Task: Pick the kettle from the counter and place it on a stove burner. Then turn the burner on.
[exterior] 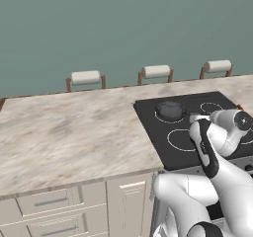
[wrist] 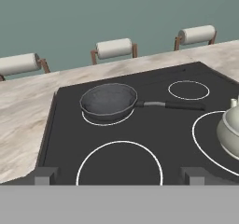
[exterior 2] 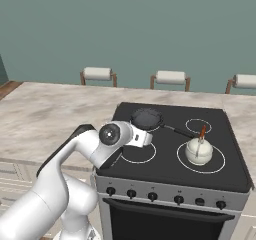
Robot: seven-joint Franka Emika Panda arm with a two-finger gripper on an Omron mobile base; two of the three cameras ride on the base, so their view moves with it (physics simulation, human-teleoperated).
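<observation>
The kettle [exterior 2: 199,151] sits upright inside the large white-outlined stove burner [exterior 2: 201,158] at the front right of the black cooktop [exterior 2: 170,149], so it is already off the stone counter [exterior 2: 50,114]. In the hand view only its left side shows at the right edge.

It looks like a small, squat, rigid vessel with a smooth rounded cream body, probably light if empty and heavier if filled; the pictures do not tell which. The glossy curve would likely slip between flat fingers, so the body is a poor place to pinch. The thin arched wire handle with its reddish-brown piece [exterior 2: 202,133] stands above the lid and is the better hold, taken across the grip from above; a wire bail may let the kettle swing.

The claw [exterior 2: 145,138] hangs released, jaws wide and holding nothing, over the front left of the cooktop, well apart from the kettle. A dark frying pan [wrist: 108,100] rests on the rear left ring, its long handle pointing toward the kettle's side.

The knobs [exterior 2: 152,196] along the stove front carry no legible marks, and no brand, label or writing can be read anywhere.
</observation>
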